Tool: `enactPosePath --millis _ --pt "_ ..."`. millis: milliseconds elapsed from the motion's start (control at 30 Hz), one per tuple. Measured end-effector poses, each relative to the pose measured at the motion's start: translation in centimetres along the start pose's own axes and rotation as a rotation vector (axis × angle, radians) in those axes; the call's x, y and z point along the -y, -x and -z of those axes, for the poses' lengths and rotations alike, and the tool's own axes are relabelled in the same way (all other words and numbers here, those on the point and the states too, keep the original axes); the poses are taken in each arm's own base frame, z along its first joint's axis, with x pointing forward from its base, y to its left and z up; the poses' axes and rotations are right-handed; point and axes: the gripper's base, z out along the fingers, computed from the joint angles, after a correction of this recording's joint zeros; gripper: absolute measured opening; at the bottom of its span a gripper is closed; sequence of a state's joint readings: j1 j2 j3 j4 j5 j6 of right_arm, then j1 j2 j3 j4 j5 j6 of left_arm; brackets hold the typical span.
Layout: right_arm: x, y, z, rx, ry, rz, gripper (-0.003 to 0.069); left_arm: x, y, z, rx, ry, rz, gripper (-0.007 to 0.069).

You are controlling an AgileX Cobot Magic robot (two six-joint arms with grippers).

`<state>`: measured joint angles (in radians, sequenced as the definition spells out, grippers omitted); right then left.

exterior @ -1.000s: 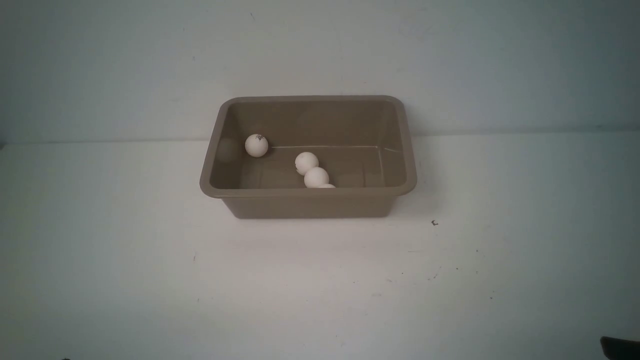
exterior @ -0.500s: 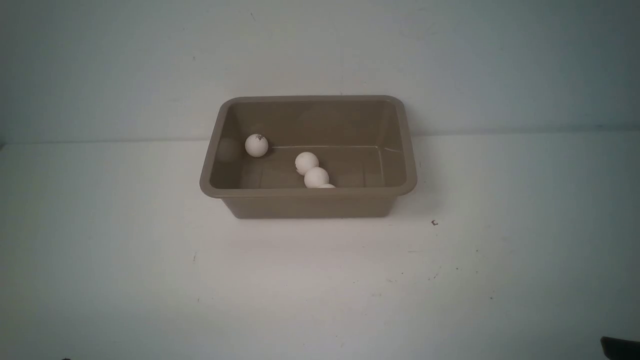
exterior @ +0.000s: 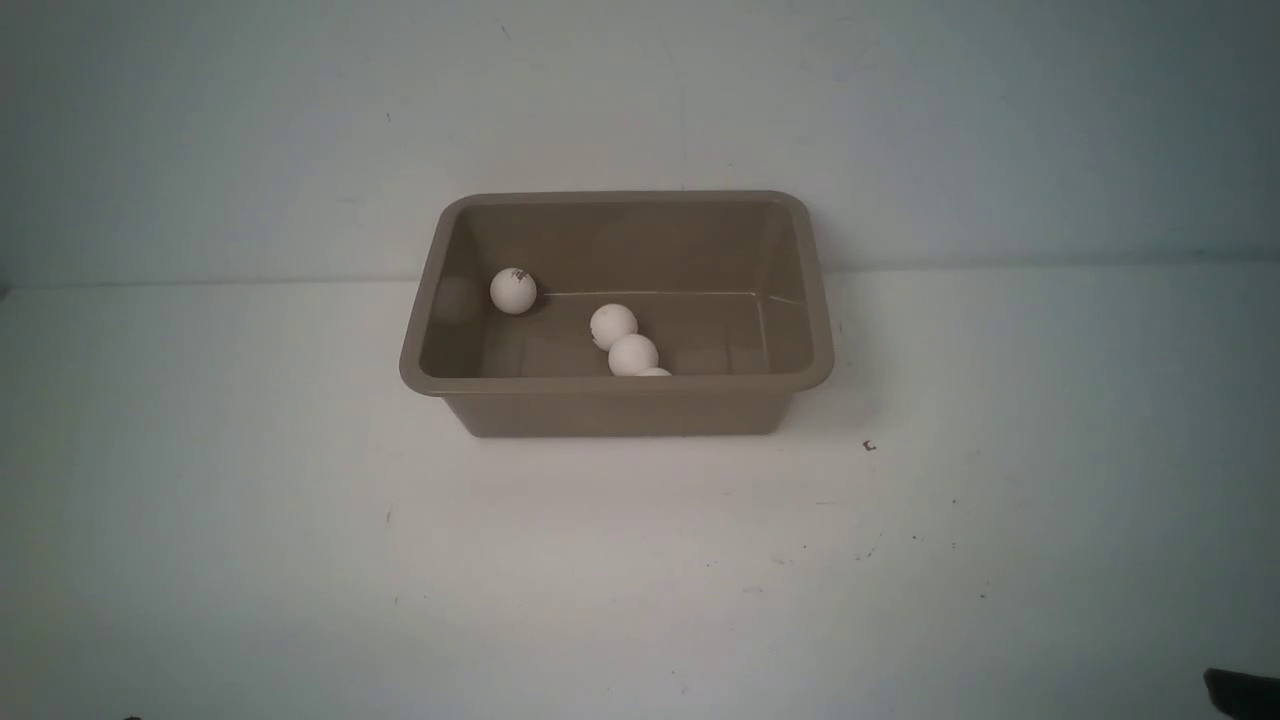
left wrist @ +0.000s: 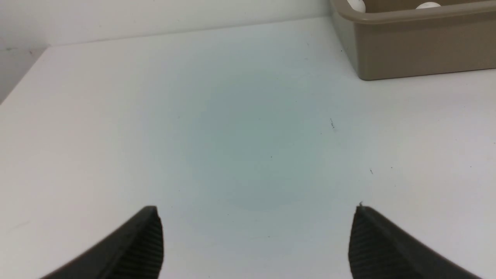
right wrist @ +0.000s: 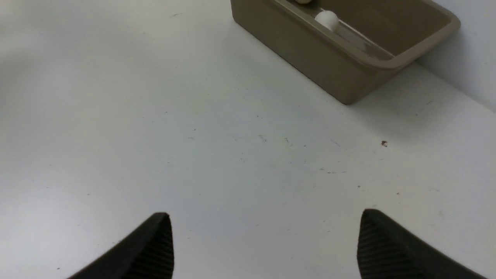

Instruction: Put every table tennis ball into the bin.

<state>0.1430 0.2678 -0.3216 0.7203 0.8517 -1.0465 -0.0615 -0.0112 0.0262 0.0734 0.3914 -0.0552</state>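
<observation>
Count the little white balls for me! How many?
4, all inside the taupe plastic bin: one far-left, two touching mid-floor, one peeking over the near rim. More may hide behind it.

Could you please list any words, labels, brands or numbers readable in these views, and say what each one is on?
No text is readable in any view.
Far-left table tennis ball in the bin: a small dark print, too blurred to read.
The other balls, the bin and the table: no lettering visible.

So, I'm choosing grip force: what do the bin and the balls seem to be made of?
The bin looks like moulded plastic, taupe with a slight sheen: rounded corners, a flared rim, light streaks on its floor. The table tennis balls look like thin, smooth matte white plastic, one with a dark print; probably hollow, though that can't be seen.
</observation>
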Motion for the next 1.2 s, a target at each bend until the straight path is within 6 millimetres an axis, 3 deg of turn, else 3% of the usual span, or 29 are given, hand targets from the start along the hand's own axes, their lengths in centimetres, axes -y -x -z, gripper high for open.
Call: enactPosePath --millis 167,300,400,567,867,1200 --pt "0.8 0.1 0.0 0.01 -0.089 0.015 0.0579 0.0 0.0 0.0 0.0 0.0 0.0 0.0583" --pt "2.3 -0.5 0.1 -0.019 -0.269 -0.083 0.0579 0.0 0.0 0.0 0.0 0.0 0.0 0.0583" --pt "3.7 -2.2 -0.3 0.018 -0.457 -0.259 0.0579 0.0 0.0 0.0 0.001 0.0 0.0 0.0583" --pt "3.7 -4.2 -0.6 0.073 -0.568 -0.312 0.0579 0.0 0.0 0.0 0.001 0.0 0.0 0.0583" --pt "2.2 -8.3 -1.4 0.072 -0.584 -0.365 0.0579 0.0 0.0 0.0 0.001 0.0 0.0 0.0583" --pt "1.9 -8.4 -1.0 0.123 -0.602 -0.355 0.0579 0.0 0.0 0.0 0.001 -0.001 0.002 0.0583"
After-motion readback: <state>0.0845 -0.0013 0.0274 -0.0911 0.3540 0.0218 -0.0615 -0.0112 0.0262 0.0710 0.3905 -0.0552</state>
